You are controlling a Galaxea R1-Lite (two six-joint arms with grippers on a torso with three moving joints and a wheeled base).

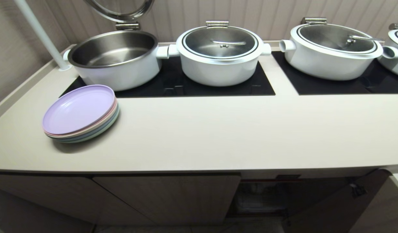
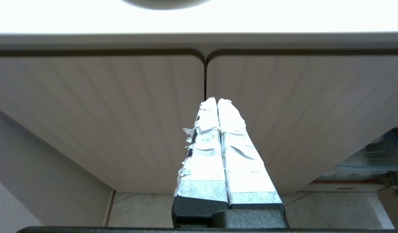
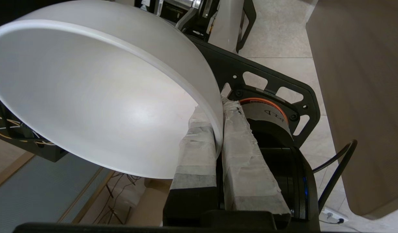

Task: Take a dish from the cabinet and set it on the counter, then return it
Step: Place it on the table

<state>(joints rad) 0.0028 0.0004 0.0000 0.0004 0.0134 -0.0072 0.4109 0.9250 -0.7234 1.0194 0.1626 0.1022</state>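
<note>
white ceramic bowl (image 3: 98, 97) is clamped by its rim in the right gripper (image 3: 220, 110): 1 taped finger inside the wall, 1 outside, closed tight on the rim. bowl hangs tilted, mouth toward the wrist camera, floor and robot base behind it. neither bowl nor right gripper shows in the head view, so the bowl is judged to sit below counter level, out in front of the cabinet.

left gripper (image 2: 217, 100): fingers pressed together, holding nothing, parked facing 2 closed ribbed doors (image 2: 98, 119).

counter (image 1: 218, 136): no bowl on it. plates (image 1: 80, 113) stacked at near left, 4 pots on the hobs at the far side. cabinet (image 1: 260, 197) stands open at near right, door (image 1: 341, 200) swung out, a rack dimly visible inside.

progress, judged: step 1 (take out) done. step 2 (set on counter) not yet done; step 3 (return) left. about 1/3 through.
</note>
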